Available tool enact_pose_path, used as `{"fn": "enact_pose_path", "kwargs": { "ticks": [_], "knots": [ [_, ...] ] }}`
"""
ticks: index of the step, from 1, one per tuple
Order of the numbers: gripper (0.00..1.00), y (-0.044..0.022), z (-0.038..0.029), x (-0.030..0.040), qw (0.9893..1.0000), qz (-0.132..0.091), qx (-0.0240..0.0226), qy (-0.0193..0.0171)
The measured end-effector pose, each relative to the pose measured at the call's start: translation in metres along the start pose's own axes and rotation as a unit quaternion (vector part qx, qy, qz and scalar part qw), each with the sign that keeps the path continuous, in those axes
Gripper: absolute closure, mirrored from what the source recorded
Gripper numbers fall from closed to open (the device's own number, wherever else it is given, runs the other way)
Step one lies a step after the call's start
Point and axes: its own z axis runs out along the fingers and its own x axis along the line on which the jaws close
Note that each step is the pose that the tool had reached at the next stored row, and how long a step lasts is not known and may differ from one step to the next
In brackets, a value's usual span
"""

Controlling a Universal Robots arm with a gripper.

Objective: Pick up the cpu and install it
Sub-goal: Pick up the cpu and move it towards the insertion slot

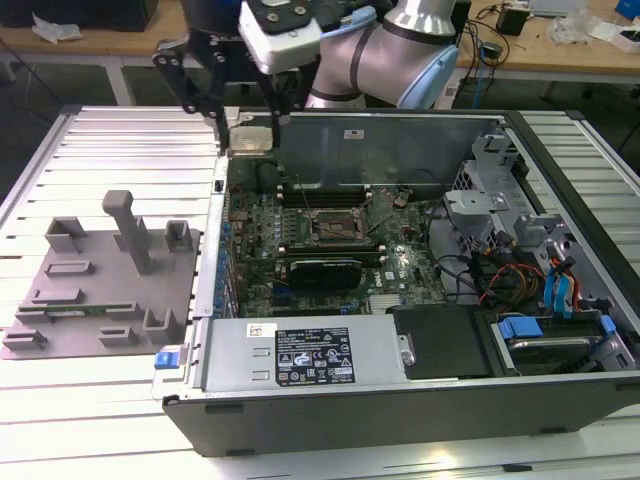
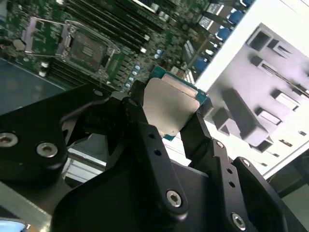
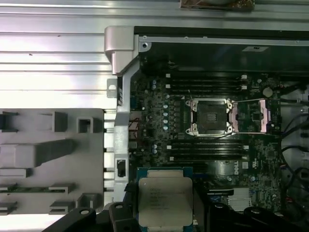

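The cpu (image 2: 171, 104), a small square chip with a pale silvery top and green edge, is clamped between my gripper's (image 2: 169, 123) black fingers (image 2: 140, 121). In the first wrist view the cpu (image 3: 165, 198) hangs above the case's edge, apart from the dark open socket (image 3: 210, 116) on the green motherboard. The exterior view has the gripper (image 1: 250, 125) high over the case's far corner on that view's left, with the cpu (image 1: 250, 137) in it and the socket (image 1: 335, 222) lower, toward the middle. The socket (image 2: 87, 46) lies open, its metal frame flipped aside.
The open computer case (image 1: 400, 420) lies on a ribbed metal table (image 1: 100, 140). A grey fixture tray (image 1: 100, 280) with posts sits at the exterior view's left. A power supply (image 1: 310, 355), drive cage (image 1: 480, 170) and cables (image 1: 500, 275) crowd the case.
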Motion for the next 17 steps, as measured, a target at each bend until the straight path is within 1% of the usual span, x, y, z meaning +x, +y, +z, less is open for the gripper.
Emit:
{"fn": "enact_pose_path", "kwargs": {
  "ticks": [1,2,5,7,11,13,14,15,16,17],
  "knots": [
    [0.45,0.0,0.0001,-0.0044,1.0,0.0,0.0,0.0],
    [0.45,0.0,0.0003,-0.0111,1.0,0.0,0.0001,0.0001],
    [0.45,0.0,0.0008,-0.0255,1.0,0.0,0.0001,0.0001],
    [0.45,0.0,0.0013,-0.0386,1.0,0.0,0.0001,0.0001],
    [0.45,0.0001,0.0019,-0.0555,1.0,0.0,0.0,0.0],
    [0.45,0.0001,0.0023,-0.0666,1.0,0.0,0.0001,0.0],
    [0.45,0.0001,0.0025,-0.0707,1.0,0.0,0.0,0.0],
    [0.45,0.0001,0.0028,-0.0788,1.0,0.0,0.0,0.0],
    [0.45,0.0002,0.0029,-0.0841,1.0,0.0,0.0001,0.0],
    [0.45,0.0002,0.003,-0.0874,1.0,0.0,0.0,0.0]
  ]
}}
